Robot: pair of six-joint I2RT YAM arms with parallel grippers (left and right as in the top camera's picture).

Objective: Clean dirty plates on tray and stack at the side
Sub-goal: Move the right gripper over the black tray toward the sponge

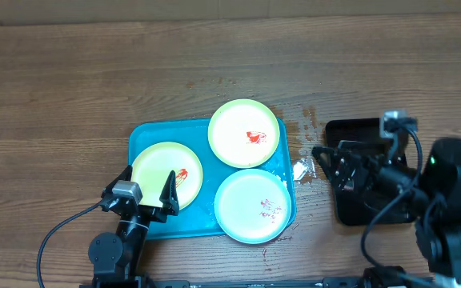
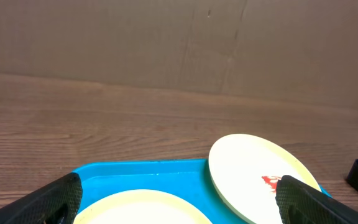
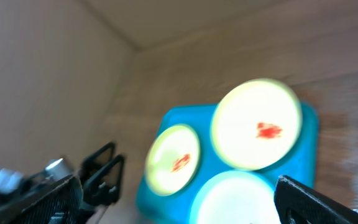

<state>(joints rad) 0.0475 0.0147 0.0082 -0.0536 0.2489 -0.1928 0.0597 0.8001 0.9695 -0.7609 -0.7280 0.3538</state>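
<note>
The turquoise tray (image 1: 145, 138) holds three plates: a yellow-green one at its left (image 1: 166, 170), a yellow-green one at the back (image 1: 244, 132) and a light-blue one at the front right (image 1: 253, 206), each with red smears. My left gripper (image 1: 144, 190) is open and empty over the left plate's near edge. In the left wrist view (image 2: 180, 202) its fingers straddle that plate (image 2: 142, 208), with the back plate (image 2: 253, 168) beyond. My right gripper (image 1: 330, 164) is open and empty, right of the tray. Its blurred wrist view (image 3: 179, 205) shows all three plates.
A black tray (image 1: 358, 132) lies at the right, under my right arm. A small crumpled white scrap (image 1: 302, 170) lies between the two trays. Wet specks and red spots mark the wood near the turquoise tray's back right corner.
</note>
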